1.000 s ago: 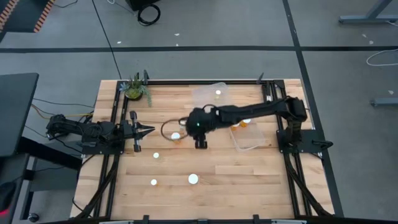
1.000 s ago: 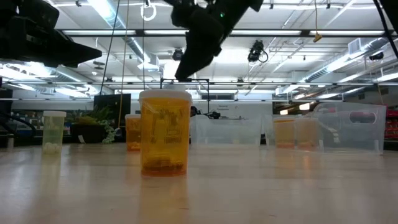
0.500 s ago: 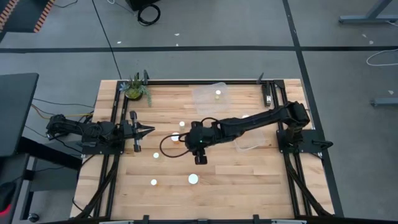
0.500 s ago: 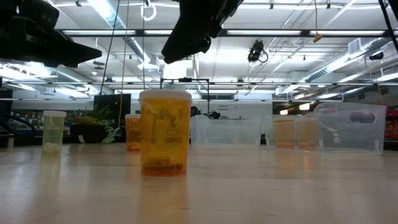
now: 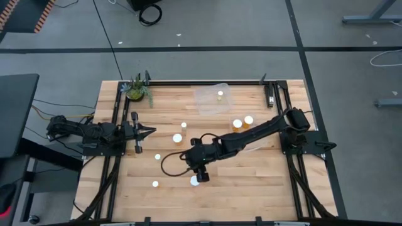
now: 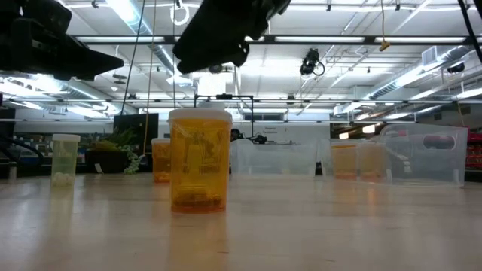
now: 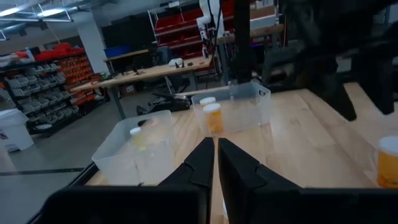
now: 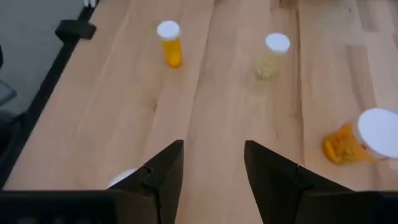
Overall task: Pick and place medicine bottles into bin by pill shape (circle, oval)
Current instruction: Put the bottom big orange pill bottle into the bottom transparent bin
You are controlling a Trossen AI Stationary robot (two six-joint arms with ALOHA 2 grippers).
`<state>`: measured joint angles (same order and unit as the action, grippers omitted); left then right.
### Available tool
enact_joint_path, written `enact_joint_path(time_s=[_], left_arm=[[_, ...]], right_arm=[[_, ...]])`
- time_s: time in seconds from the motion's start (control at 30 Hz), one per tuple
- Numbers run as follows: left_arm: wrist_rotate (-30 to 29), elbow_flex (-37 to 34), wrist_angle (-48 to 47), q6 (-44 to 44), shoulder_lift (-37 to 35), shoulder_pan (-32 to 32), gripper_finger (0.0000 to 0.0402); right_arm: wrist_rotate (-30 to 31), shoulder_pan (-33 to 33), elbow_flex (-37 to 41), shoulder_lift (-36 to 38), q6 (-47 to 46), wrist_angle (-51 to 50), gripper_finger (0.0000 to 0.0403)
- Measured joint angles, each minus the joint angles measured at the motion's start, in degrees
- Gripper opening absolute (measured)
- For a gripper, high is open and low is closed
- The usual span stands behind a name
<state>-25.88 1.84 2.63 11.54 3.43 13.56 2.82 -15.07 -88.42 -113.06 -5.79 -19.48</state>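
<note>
Medicine bottles with white caps stand upright on the wooden table: two near the middle [image 5: 178,138] [image 5: 183,125], two small ones toward the near left [image 5: 157,157] [image 5: 155,184], and a large amber one [image 6: 199,160] whose cap [image 5: 194,181] shows right beside my right gripper [image 5: 201,175]. That gripper [image 8: 211,174] hovers above the table, open, with nothing between its fingers. In its wrist view a small amber bottle [image 8: 169,42], a pale one [image 8: 273,53] and a large amber one [image 8: 360,140] stand ahead. My left gripper [image 5: 148,131] waits shut at the table's left [image 7: 216,155].
A clear bin [image 5: 212,100] at the far edge holds one bottle [image 5: 220,95]. A second clear bin [image 5: 254,141] on the right holds two bottles [image 5: 237,124] [image 5: 249,120]. A potted plant [image 5: 136,90] stands at the far left corner. Black rails [image 5: 116,157] run along the table's sides.
My right gripper has swung from over the table's middle toward the near edge and a little left, sinking slightly, and now hangs by the large bottle near the front. It has stayed open. No bottle has moved.
</note>
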Motion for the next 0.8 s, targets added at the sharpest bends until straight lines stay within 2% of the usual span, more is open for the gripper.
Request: enact_joint_path(time_s=[0.2, 0.4, 0.47, 0.63, 0.8], left_arm=[[0.1, 0.0, -0.6, 0.0, 0.4, 0.0, 0.0040], [0.1, 0.0, -0.7, 0.0, 0.3, 0.0, 0.0037], [0.0, 0.0, -0.8, 0.0, 0.3, 0.0, 0.0034], [0.0, 0.0, -0.7, 0.0, 0.3, 0.0, 0.0030], [0.1, -0.1, -0.9, 0.0, 0.3, 0.0, 0.0037]], right_arm=[[0.3, -1.7, -0.6, 0.0, -3.3, 0.7, 0.0177], [6.9, -2.8, -8.4, 0.0, -2.4, -8.8, 0.0173], [7.7, -3.1, -10.6, 0.0, -1.0, -9.0, 0.0171], [7.6, -3.3, -11.1, -0.5, -0.3, -8.9, 0.0170], [4.6, -3.9, -11.7, -6.3, -0.3, -6.8, 0.0170]])
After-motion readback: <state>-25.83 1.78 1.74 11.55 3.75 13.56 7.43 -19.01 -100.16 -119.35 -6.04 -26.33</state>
